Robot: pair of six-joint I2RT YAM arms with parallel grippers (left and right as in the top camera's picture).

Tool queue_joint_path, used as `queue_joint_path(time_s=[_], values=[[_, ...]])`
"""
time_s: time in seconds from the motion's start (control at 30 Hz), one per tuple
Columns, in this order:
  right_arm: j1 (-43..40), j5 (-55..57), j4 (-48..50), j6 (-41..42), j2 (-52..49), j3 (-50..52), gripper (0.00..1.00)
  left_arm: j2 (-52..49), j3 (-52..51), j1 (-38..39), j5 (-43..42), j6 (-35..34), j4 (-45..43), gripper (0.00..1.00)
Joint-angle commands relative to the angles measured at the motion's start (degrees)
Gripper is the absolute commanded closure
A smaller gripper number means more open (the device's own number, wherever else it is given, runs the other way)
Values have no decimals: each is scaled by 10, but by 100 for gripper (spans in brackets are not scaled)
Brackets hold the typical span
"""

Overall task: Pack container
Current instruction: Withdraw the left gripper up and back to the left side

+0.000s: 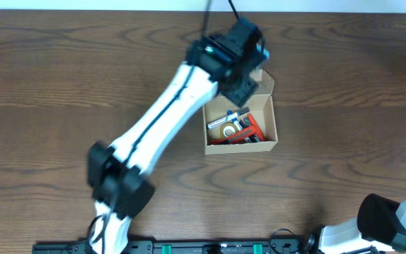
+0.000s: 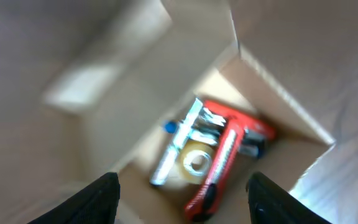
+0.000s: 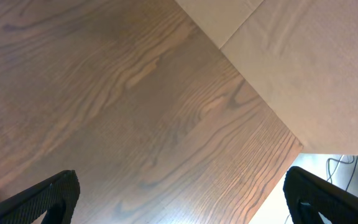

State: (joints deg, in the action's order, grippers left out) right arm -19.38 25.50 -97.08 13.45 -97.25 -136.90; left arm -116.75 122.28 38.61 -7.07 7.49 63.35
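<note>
Arm [image 1: 162,118] stretches diagonally, left claw [image 2: 184,182] wide above the container [image 1: 240,147]; right claw [image 3: 180,183] wide too

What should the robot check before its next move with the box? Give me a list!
1. Box open on top: ok.
2. Tape, red cutter and pen lying inside the box: ok.
3. Left gripper open and holding nothing: ok.
4. Left gripper over the box: ok.
5. Right gripper open, over bare table, away from the box: ok.
6. Lid flap free to fold down: cannot tell. It is mostly hidden from above and blurred in the wrist view.
</note>
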Motion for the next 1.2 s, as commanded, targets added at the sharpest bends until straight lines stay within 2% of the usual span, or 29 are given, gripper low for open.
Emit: queue_joint_path(time_s=[0.0,0.1,0.23,0.47,0.77,0.87,0.97,1.07,1.17], values=[[-3,6,-1,9,5,-7,1,84,48,-5,109,-32,21,35],[-3,6,-1,9,4,-7,1,146,55,-5,163,-50,42,34],[-3,6,-1,9,4,-7,1,222,55,-5,218,-64,75,25],[-3,6,-1,9,5,-7,1,319,55,-5,365,-120,172,23],[-3,6,1,11,5,-7,1,374,55,-5,434,-162,267,23],[-3,-49,48,63,4,-7,1,384,55,-5,465,-171,283,23],[-3,-156,56,75,5,-7,1,385,55,-15,466,-178,283,26],[-3,-220,56,78,4,-7,1,376,49,-62,449,-192,283,28],[-3,-225,51,91,4,-7,1,358,39,-145,354,-195,280,28]])
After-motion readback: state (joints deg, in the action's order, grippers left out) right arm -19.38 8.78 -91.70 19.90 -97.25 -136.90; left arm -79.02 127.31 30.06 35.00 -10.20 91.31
